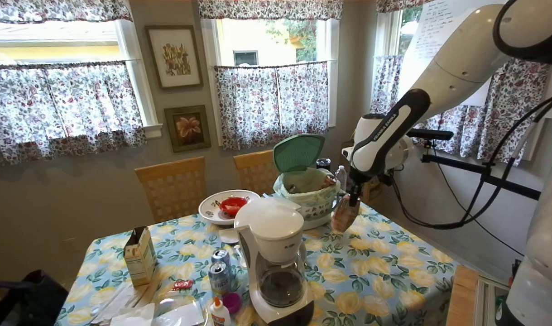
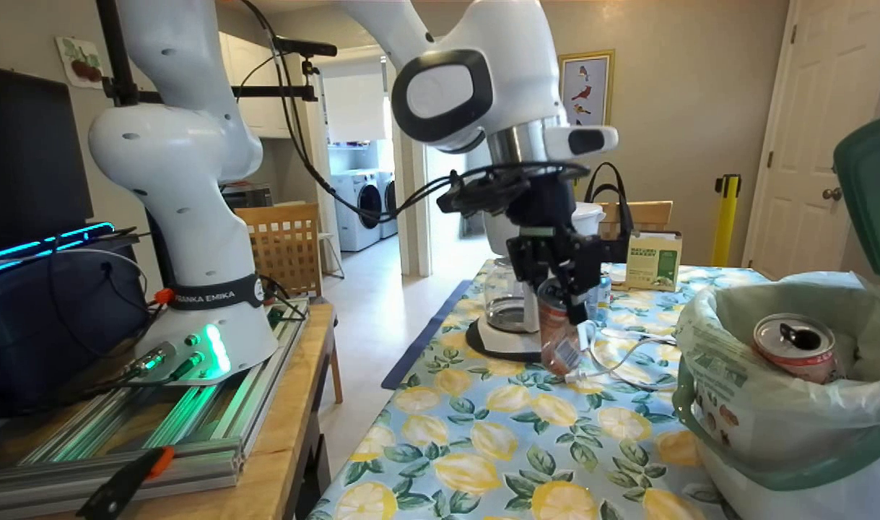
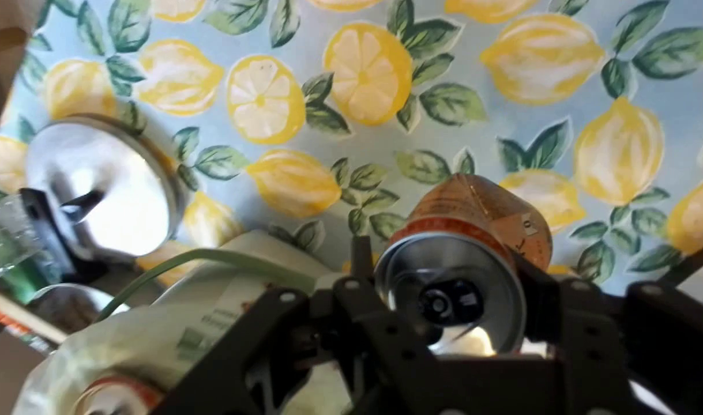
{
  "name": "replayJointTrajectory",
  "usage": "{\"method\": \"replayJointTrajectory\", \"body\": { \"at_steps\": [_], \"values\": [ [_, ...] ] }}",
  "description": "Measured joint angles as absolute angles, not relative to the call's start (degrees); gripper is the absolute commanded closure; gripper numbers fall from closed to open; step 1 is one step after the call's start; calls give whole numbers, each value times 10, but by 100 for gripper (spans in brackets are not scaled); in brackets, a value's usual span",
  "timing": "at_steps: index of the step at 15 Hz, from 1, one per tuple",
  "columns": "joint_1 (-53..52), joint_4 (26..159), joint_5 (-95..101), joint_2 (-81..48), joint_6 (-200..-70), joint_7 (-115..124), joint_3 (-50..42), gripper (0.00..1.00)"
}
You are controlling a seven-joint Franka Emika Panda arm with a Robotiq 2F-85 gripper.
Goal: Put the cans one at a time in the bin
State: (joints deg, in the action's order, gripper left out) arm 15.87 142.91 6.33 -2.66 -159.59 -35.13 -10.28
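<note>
Transfer step, apparently: your black two-fingered gripper (image 3: 443, 276), closed on an orange-brown cylindrical metal can (image 2: 559, 339) near the round, pale, green-lidded plastic bin (image 2: 808, 500), should next rise above the latter and release.

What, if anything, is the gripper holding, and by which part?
A can; the gripper holds it by its upper end, clamped from both sides.

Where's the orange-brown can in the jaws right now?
In the wrist view, the orange-brown can is right of centre, between the jaws. In an exterior view it is just right of the bin, behind the white coffee maker.
</note>
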Motion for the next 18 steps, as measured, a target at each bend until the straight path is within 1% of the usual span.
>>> {"method": "replayJointTrajectory", "body": {
  "at_steps": [4,8,12,17,18],
  "values": [
    [156,1388,148,22,-1590,-201,-117,74],
    [156,1325,216,25,-1566,-85,-118,74],
    [153,1270,241,1,-1546,-20,-117,74],
    [138,1216,241,-63,-1547,11,-118,74],
    [135,1205,241,-78,-1547,14,-118,24]
  ]
}}
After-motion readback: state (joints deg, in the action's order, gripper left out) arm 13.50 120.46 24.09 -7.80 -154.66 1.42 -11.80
